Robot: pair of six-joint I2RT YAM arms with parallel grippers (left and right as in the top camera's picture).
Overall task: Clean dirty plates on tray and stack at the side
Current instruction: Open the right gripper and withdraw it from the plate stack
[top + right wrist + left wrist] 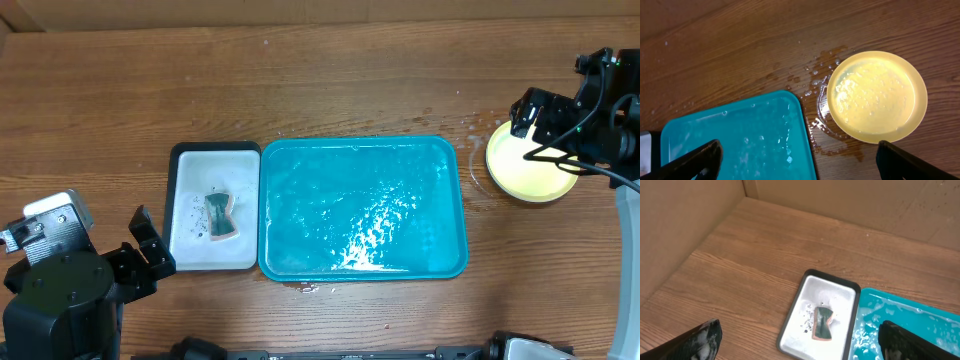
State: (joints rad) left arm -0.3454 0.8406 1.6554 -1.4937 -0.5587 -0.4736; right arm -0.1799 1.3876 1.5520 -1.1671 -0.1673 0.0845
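At the far left, your left gripper (799,325) hung above the desk (300,80). Its two fingers (700,341) were spread wide apart and gripped nothing, and one carried pale suds.

Just to its right you had one small white tray with a black rim (195,245). It lay flat on the desk, and its long side was touching, or all but touching, the big tray's left edge. One scrubbing sponge (221,215) lay in it near the middle, dark green on one face and orange-brown on the other, with a few dark specks beside it.

Next came the one teal-blue tray (300,180), lying flat at the middle of the desk with water and white foam over its floor.

Right of that tray, and apart from its upper right corner, the plates (530,165) sat on the desk in a small puddle (816,75) with drops scattered around it. You could count one yellow-green plate on top, wet, with a pale centre. A thin pale rim (822,107) showed under it on the left side. How many plates lay beneath could not be told.

Your right gripper (797,147) hovered over that spot with its two fingers wide apart and touching neither the plate nor the tray.
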